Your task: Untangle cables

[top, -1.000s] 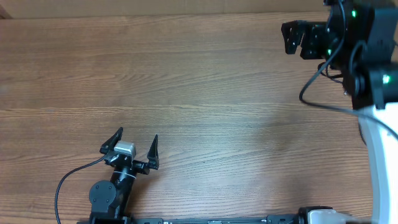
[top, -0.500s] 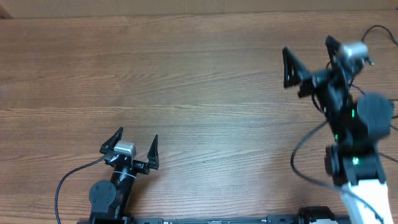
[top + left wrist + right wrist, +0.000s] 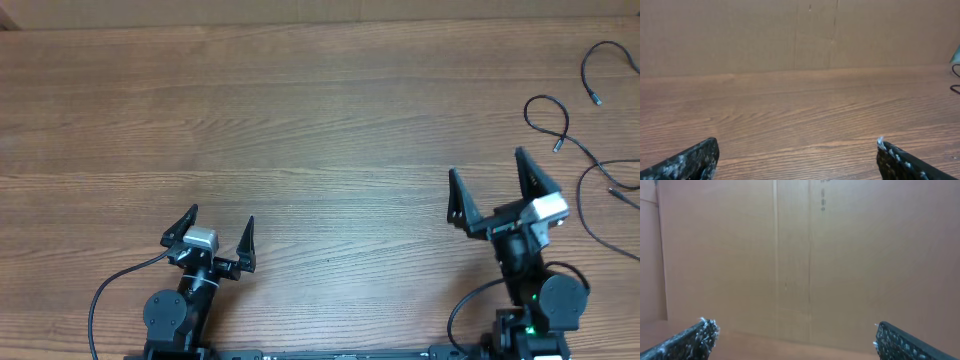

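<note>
R gripper (image 3: 486, 165) stands wide open w/ nothing in it; 1 s ago it was up at the far right corner, over the spot where the cables (image 3: 530, 110) now lie; since then the R arm (image 3: 535, 285) has pulled back toward the near edge of the bench (image 3: 300, 120). Cables rest at the far right, well apart from both grippers, in loose curved strands; whether any cross I can't tell. Prob. means they've been let go & the job is near done. R arm is still moving back and down, gripper tilted up; its wrist cam sees only a cardboard wall (image 3: 800, 255). L gripper (image 3: 221, 215) is open too, empty, unmoved.
</note>
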Robot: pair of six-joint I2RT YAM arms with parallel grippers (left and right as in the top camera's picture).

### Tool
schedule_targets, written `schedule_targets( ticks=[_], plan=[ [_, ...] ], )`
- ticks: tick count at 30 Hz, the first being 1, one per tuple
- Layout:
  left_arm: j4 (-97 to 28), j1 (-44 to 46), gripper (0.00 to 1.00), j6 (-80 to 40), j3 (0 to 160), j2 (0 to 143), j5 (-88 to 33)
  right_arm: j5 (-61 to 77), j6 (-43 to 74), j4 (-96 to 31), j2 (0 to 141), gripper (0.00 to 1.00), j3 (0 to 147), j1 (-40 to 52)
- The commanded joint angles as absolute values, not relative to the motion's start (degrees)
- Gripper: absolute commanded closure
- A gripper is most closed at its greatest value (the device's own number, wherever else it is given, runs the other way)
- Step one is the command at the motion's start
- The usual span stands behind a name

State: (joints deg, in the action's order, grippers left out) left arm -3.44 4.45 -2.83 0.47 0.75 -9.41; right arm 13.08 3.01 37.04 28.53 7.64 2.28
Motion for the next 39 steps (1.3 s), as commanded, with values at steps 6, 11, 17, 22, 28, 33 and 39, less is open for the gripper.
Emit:
schedule_targets(
  ticks=[6, 11, 17, 22, 28, 33, 39],
  plan=[
    [-3.5, 4.1, 0.00, -3.0, 0.3, 0.2, -10.1, 13.0, 3.2, 32.2, 21.5, 0.00, 0.5, 2.1],
    [-3.5, 4.1, 0.00, -3.0, 0.3, 0.2, -10.1, 13.0, 3.2, 25.2, 18.2, 0.00, 0.5, 2.1],
    [-3.5, 4.1, 0.00, -3.0, 0.3, 0.2, -10.1, 13.0, 3.2, 8.4, 11.5, 0.00, 0.5, 2.1],
    [-3.5, 4.1, 0.00, -3.0, 0.3, 0.2, -10.1, 12.5, 3.2, -3.8, 4.5, 0.00, 0.5, 2.1],
    [-3.5, 4.1, 0.01, -3.0, 0.3, 0.2, -10.1, 11.4, 3.2, -4.0, 0.1, 0.00, 0.5, 2.1],
    [-3.5, 4.1, 0.01, -3.0, 0.3, 0.2, -10.1, 11.2, 3.2, -4.0, 0.1, 0.00, 0.5, 1.8],
    [-3.5, 4.1, 0.00, -3.0, 0.3, 0.2, -10.1, 10.8, 3.0, -4.0, 0.1, 0.00, 0.5, 1.5]
  ],
)
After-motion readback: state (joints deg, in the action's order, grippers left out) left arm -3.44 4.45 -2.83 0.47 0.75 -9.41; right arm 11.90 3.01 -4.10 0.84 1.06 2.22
